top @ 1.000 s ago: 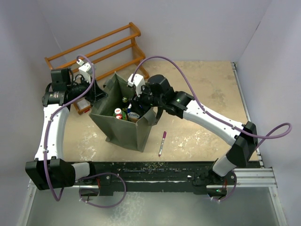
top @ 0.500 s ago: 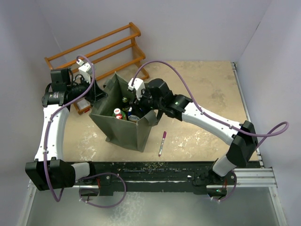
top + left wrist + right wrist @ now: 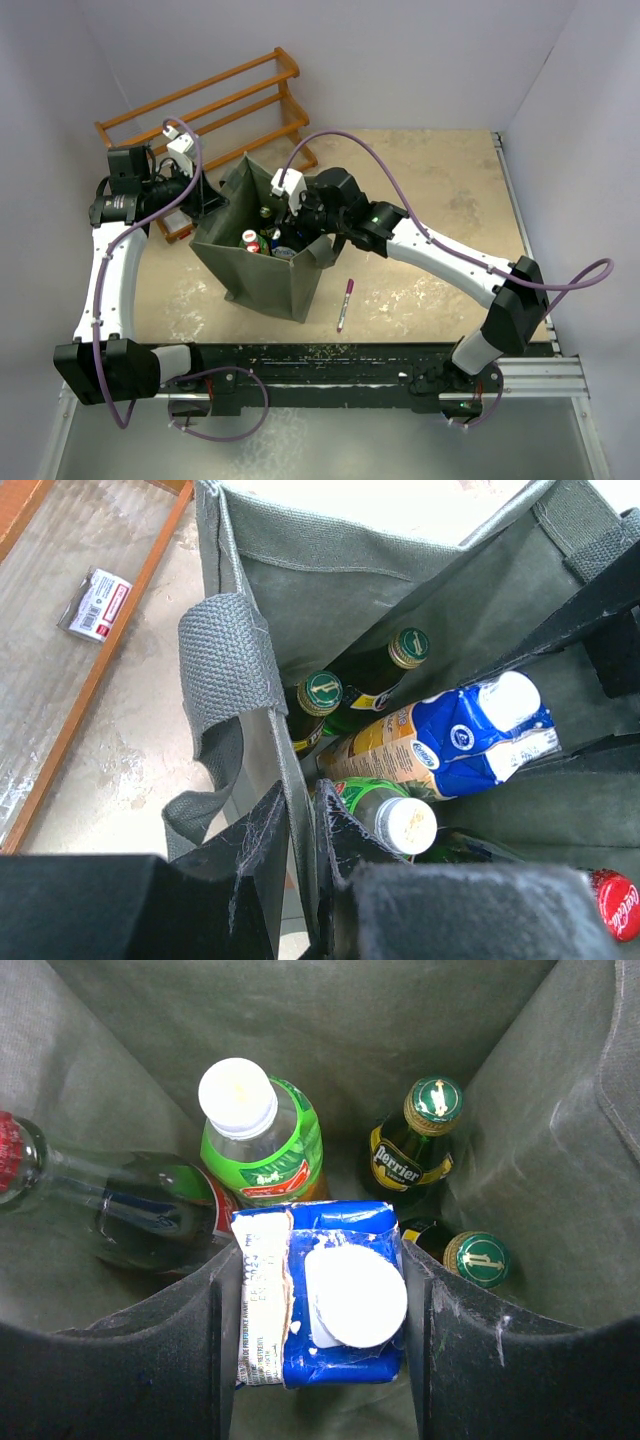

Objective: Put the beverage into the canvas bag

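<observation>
Your left arm [image 3: 103, 270] and right arm [image 3: 450, 258] wear white shells between black joint housings. A purple cable [image 3: 345, 140] loops along each. White camera blocks [image 3: 288, 183] cap the wrists. A green light [image 3: 381, 212] glows at about 3 o'clock from the right block. Your matte black fingers [image 3: 245, 870] show pale scratches.
</observation>
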